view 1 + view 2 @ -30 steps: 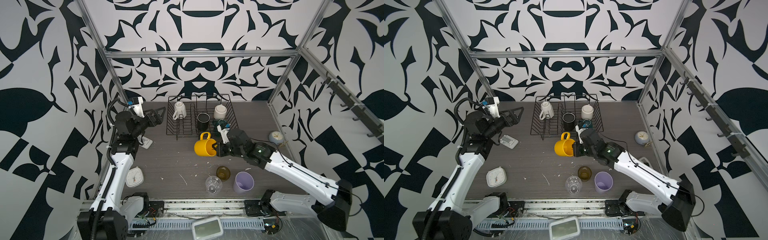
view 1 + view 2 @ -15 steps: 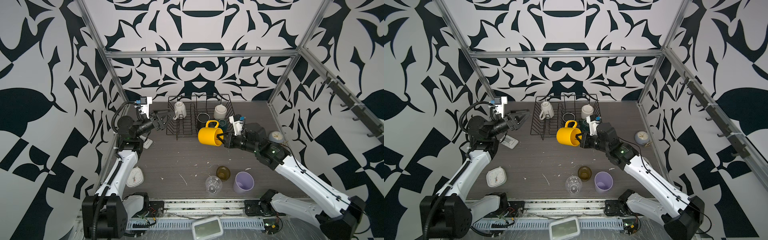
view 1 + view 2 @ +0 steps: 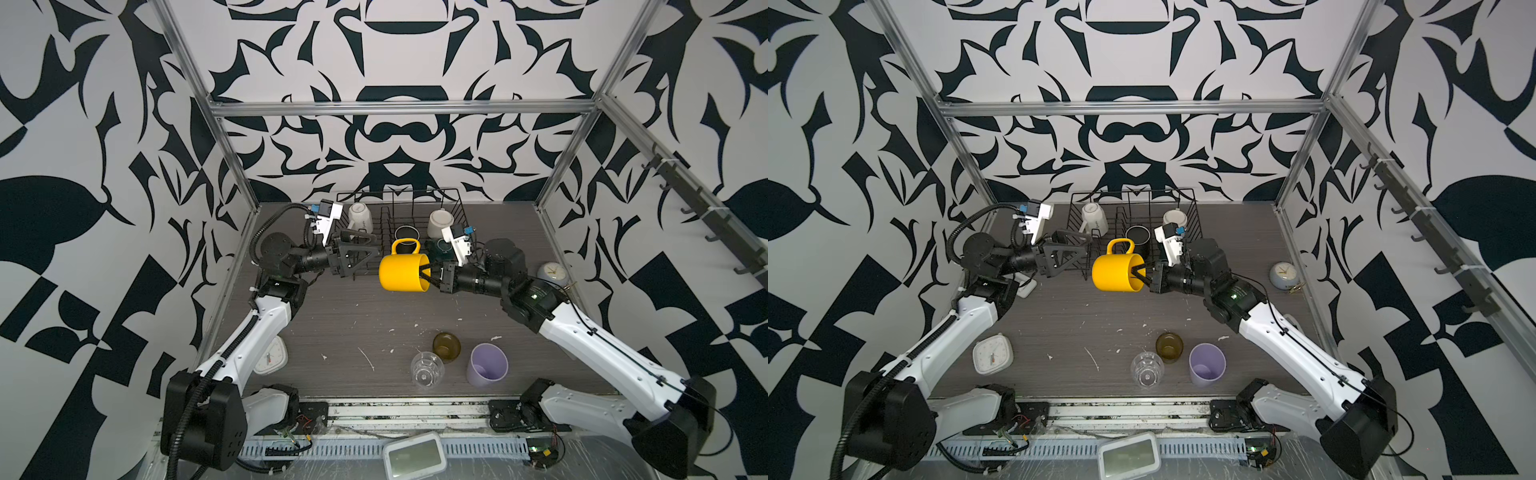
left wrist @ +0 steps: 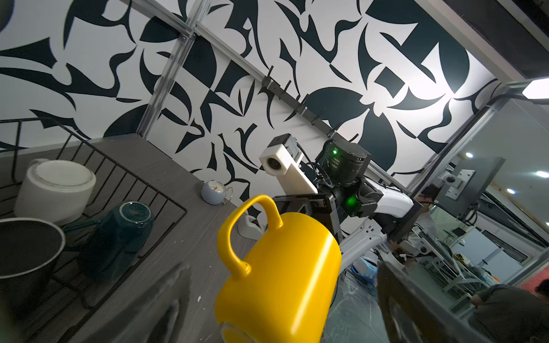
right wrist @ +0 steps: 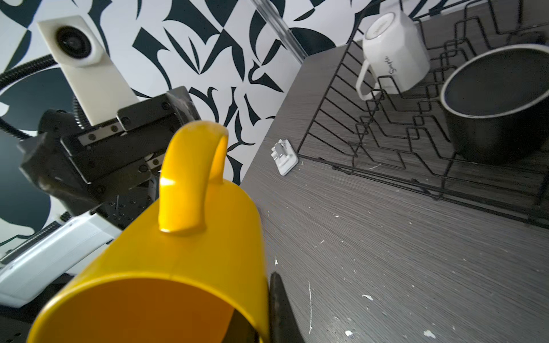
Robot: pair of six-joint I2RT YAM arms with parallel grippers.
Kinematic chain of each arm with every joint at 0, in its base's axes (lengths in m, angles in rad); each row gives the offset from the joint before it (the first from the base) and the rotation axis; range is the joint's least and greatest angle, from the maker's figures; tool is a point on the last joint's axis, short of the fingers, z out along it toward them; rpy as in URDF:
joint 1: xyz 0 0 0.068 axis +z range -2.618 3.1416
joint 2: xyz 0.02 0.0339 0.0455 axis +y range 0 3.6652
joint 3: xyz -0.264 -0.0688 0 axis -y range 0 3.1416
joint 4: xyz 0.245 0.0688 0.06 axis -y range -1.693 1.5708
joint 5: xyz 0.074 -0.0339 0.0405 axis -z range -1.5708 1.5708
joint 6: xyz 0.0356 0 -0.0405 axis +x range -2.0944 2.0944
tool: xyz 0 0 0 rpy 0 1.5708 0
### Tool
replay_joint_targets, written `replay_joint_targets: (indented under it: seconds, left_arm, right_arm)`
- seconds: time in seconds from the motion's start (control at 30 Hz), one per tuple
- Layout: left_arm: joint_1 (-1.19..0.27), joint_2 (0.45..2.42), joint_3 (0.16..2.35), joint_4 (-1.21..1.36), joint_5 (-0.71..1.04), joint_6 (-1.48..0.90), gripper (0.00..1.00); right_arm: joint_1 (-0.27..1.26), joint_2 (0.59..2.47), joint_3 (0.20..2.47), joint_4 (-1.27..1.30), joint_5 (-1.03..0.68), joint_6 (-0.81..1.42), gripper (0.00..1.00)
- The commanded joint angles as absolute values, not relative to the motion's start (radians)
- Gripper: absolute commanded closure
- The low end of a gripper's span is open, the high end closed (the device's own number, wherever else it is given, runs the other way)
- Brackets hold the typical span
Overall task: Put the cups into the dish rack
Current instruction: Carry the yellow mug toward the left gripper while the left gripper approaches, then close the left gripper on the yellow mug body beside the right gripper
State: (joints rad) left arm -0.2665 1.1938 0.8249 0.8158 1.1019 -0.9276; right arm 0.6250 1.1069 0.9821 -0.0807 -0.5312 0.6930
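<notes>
1. The yellow mug [image 3: 403, 272] hangs clear of the worktop [image 3: 353, 316] at the centre of both top views. It lies on its side with the handle up and the mouth turned toward the right of the frame. It is just in front of the dish rack [image 3: 384, 216], not in it.
2. The right jaws are clamped on the mug's rim, one inside the mouth and one against the outer wall, as the right wrist view shows.
3. The left jaws are spread wide and empty. They sit just left of the mug's base, facing it without touching.
4. Rack contents, upper centre: the faceted white mug [image 3: 359, 218] and a second white mug [image 3: 438, 222], both inverted; the black mug [image 3: 407, 235], upright; the teal mug [image 4: 118, 234], base up and tilted.
5. Not yet loaded, lower centre of the worktop: the amber glass [image 3: 446, 347], the clear glass [image 3: 426, 368] and the lilac tumbler [image 3: 487, 365], close together.
6. Step in hand, as judged: the fifth cup is being carried to the rack. The open left jaws facing it suggest a hand-over, though that is uncertain.
7. The next move calls for one of two things. Either the left jaws close on the mug's body before the right jaws release, or the mug is lifted over the rack's front wire. It then goes into the free dividers left of the black mug, mouth turned down, without knocking that mug.
</notes>
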Motion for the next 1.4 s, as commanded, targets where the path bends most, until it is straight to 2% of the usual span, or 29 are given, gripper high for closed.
replay_joint_targets:
  seconds: [0.0, 0.57, 1.37]
  left_arm:
    - [-0.289, 1.191, 0.825, 0.867, 1.151, -0.939, 0.0]
    - [-0.308, 1.201, 0.806, 0.92, 1.201, -0.969, 0.01]
    - [-0.394, 1.318, 0.809, 1.264, 1.232, -1.215, 0.0]
  right_arm:
    - [0.622, 1.088, 1.063, 0.103, -0.615, 0.701, 1.0]
    - [0.623, 1.128, 1.063, 0.239, -0.689, 0.764, 1.0]
    - [0.624, 1.204, 1.059, 0.39, -0.687, 0.818, 1.0]
